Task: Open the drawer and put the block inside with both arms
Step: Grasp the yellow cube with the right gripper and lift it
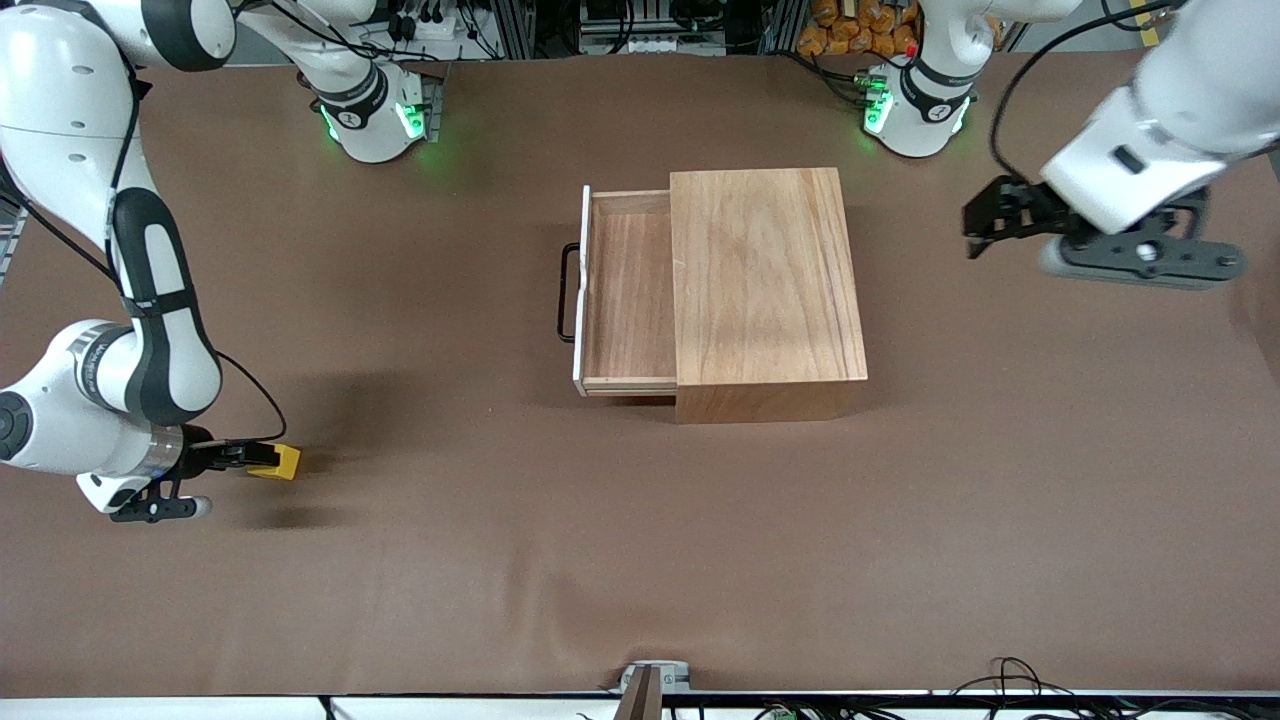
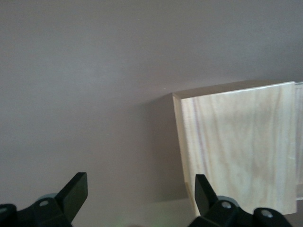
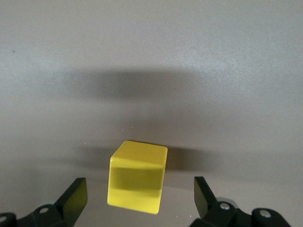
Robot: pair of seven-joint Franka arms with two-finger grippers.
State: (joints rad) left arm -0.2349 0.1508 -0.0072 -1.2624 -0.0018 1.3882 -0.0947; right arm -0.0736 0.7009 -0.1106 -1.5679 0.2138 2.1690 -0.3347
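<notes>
The yellow block (image 1: pixel 277 461) sits on the desk (image 1: pixel 640 560) right between the fingers of the right hand (image 3: pixel 139 198), which are spread wide and not touching it, so I'd guess it's lining up a grab. The drawer (image 1: pixel 628 290) is already pulled out of the wooden box (image 1: pixel 765 290), ready for it. The left hand (image 1: pixel 985 225) hangs off past the box's closed end, fingers apart, moving away from the box.

Block (image 1: pixel 277 461) nearer cam than drawer (image 1: pixel 628 290).
</notes>
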